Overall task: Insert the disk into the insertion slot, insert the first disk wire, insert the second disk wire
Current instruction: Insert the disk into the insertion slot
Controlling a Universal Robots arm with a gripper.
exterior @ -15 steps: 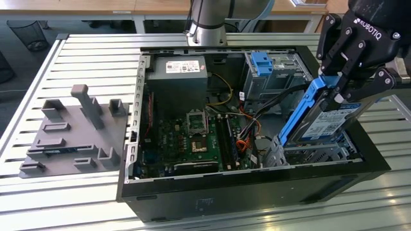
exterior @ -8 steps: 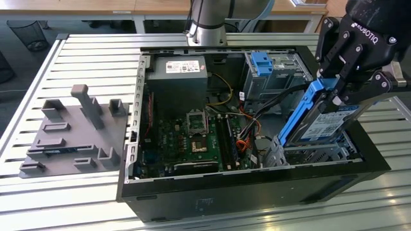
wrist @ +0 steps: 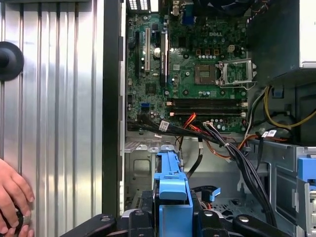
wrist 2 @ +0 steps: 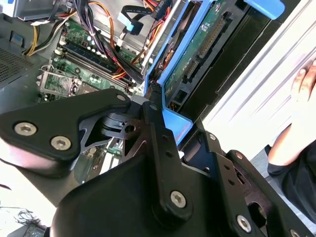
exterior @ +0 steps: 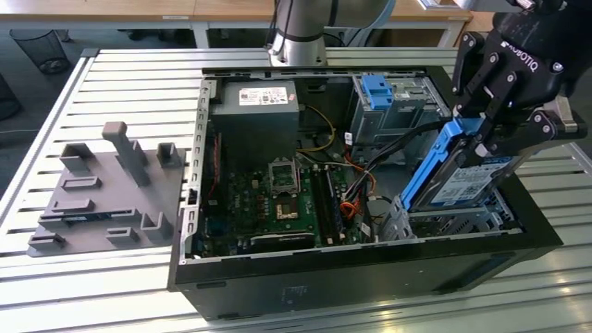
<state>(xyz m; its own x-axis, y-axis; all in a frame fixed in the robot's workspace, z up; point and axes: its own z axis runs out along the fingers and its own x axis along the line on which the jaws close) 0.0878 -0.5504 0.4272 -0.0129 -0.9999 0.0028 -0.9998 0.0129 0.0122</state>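
My gripper (exterior: pixel 483 139) is shut on the disk (exterior: pixel 465 182), a silver drive with a white label in a blue carrier. The disk hangs steeply tilted, its lower end just above the insertion slot (exterior: pixel 455 220), the low perforated silver cage at the case's corner on the exterior view's right. In the second wrist view the disk's green underside (wrist 2: pixel 197 54) runs away from my black fingers (wrist 2: pixel 159 133). The first wrist view shows the blue carrier (wrist: pixel 170 183) over the silver cage floor (wrist: pixel 140 165). A black cable bundle (wrist: pixel 237 158) and orange wires (exterior: pixel 350 207) lie loose beside the slot.
The open computer case (exterior: pixel 370 277) sits on a slatted metal table (exterior: pixel 129 76). A taller grey cage with a blue tab (exterior: pixel 379 89) stands behind the slot. A grey fixture (exterior: pixel 102 187) lies on the exterior view's left. A person's hand (wrist: pixel 12 197) rests on the table beside the case.
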